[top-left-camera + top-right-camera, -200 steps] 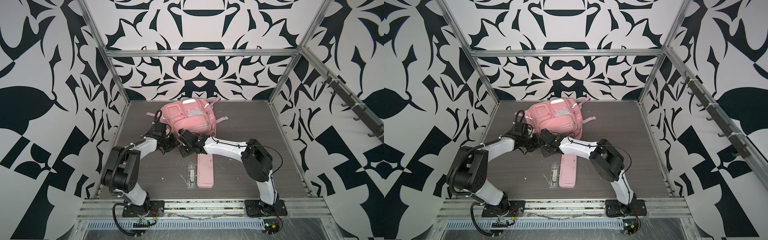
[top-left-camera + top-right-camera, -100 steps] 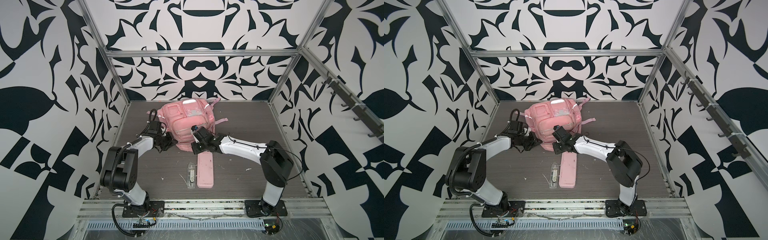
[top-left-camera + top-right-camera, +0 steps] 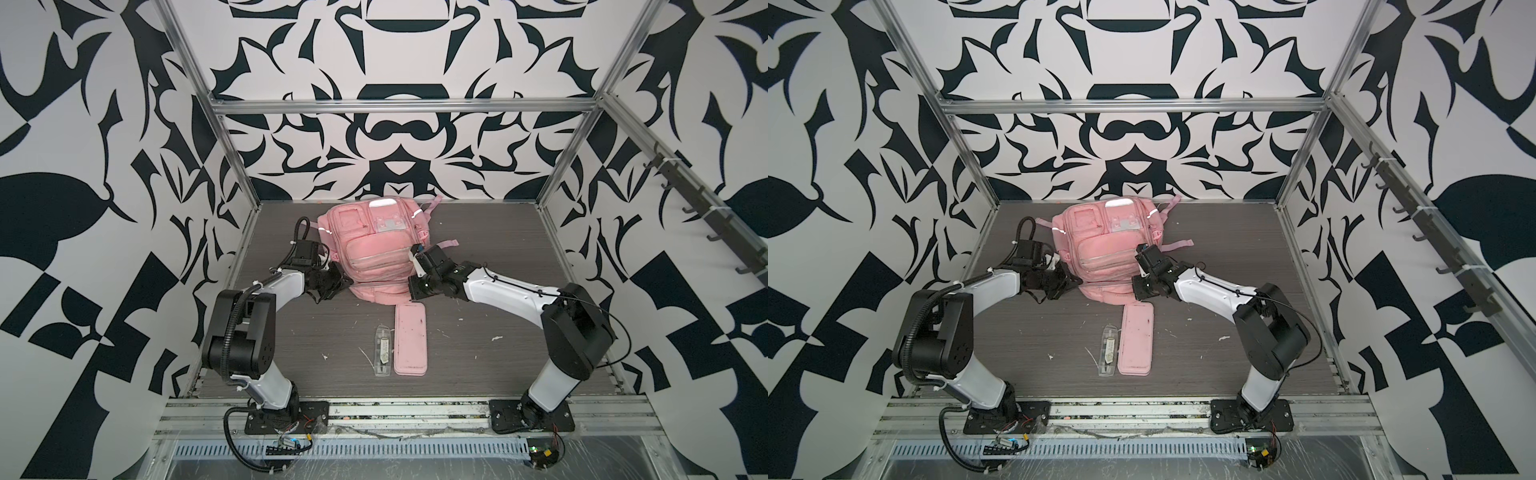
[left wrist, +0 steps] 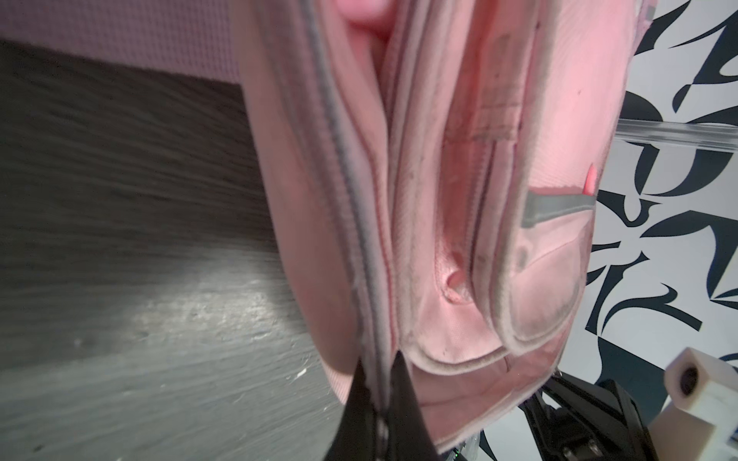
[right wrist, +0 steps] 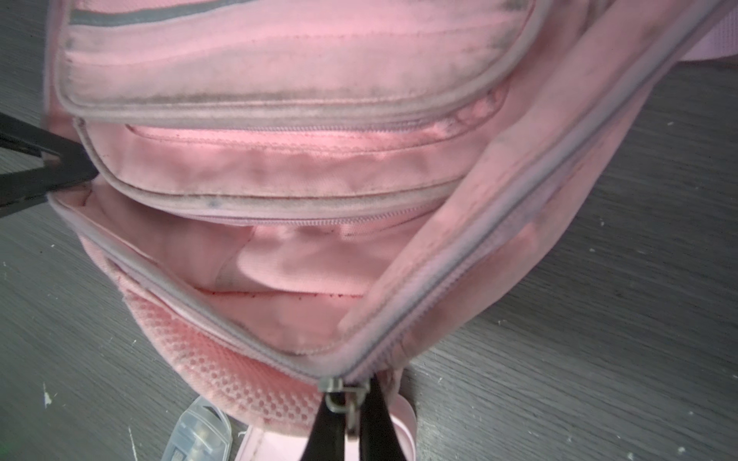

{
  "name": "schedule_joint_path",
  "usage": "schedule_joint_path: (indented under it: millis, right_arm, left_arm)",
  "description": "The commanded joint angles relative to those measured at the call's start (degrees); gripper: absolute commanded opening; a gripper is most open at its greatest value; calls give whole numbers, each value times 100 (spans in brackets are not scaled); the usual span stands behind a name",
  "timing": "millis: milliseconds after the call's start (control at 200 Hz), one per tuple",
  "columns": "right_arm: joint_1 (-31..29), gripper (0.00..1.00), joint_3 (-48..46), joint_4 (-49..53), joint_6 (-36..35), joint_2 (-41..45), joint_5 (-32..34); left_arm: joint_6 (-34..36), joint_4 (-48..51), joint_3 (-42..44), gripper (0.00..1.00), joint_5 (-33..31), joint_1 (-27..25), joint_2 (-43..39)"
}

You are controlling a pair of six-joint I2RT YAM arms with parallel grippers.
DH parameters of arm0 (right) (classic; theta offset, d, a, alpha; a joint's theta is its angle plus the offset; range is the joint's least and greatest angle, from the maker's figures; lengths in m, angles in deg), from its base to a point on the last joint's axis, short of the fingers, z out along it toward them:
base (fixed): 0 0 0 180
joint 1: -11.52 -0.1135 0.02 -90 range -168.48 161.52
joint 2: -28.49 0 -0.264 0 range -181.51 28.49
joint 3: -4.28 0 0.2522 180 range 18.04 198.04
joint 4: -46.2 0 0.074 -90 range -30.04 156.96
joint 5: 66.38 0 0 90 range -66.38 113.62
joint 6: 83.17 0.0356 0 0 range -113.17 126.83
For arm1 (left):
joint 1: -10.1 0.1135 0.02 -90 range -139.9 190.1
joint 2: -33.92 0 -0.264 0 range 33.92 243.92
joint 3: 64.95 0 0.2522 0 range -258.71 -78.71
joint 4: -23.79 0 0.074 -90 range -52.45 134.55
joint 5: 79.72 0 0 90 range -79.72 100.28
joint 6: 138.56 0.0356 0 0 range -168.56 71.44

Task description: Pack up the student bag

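student bag [image 3: 376,257] between left end effector [image 4: 379,359], right end effector [image 5: 353,393] — clamped (zipper [image 5: 439,303])

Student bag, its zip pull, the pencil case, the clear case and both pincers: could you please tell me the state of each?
student bag: lying front up, main zip partly open, mouth gaping.
zip pull: pinched by the right pincer.
left pincer: shut on the student bag's zip edge.
right pincer: shut on the zip pull.
pencil case: closed, lying flat, outside the bag.
clear case: lying flat beside the pencil case, outside the bag.
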Motion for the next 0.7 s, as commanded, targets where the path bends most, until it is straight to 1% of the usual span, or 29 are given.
schedule_joint_path:
  millis: [0, 125, 180, 300, 380, 455, 530, 600, 695]
  right_arm:
    - [65, 0, -4, 317, 117, 310, 246]
    - [-166, 0, 135, 302, 168, 276, 270]
    - [-303, 0, 251, 289, 213, 205, 276]
    - [-652, 0, 597, 293, 291, -50, 313]
    - [-868, 0, 915, 332, 302, -297, 338]
    - [-1022, 0, 1228, 389, 283, -535, 341]
    - [-1124, 0, 1505, 445, 242, -731, 323]
    - [-1193, 0, 1730, 475, 218, -889, 295]
    - [-1232, 0, 1962, 487, 190, -1068, 234]
  left_arm:
    - [24, -112, -298, 0, -469, 175, 235]
    - [-57, -112, -756, 0, -460, 42, 670]
    - [-90, -102, -1039, 2, -461, -42, 893]
    - [-102, 35, -1656, 15, -471, -132, 1292]
    - [-93, 146, -1883, 29, -484, -135, 1356]
    - [11, 305, -1947, 42, -558, -133, 1236]
    - [36, 345, -1795, 53, -553, -133, 970]
    - [96, 396, -1581, 58, -555, -138, 649]
    - [168, 493, -1245, 58, -563, -133, 232]
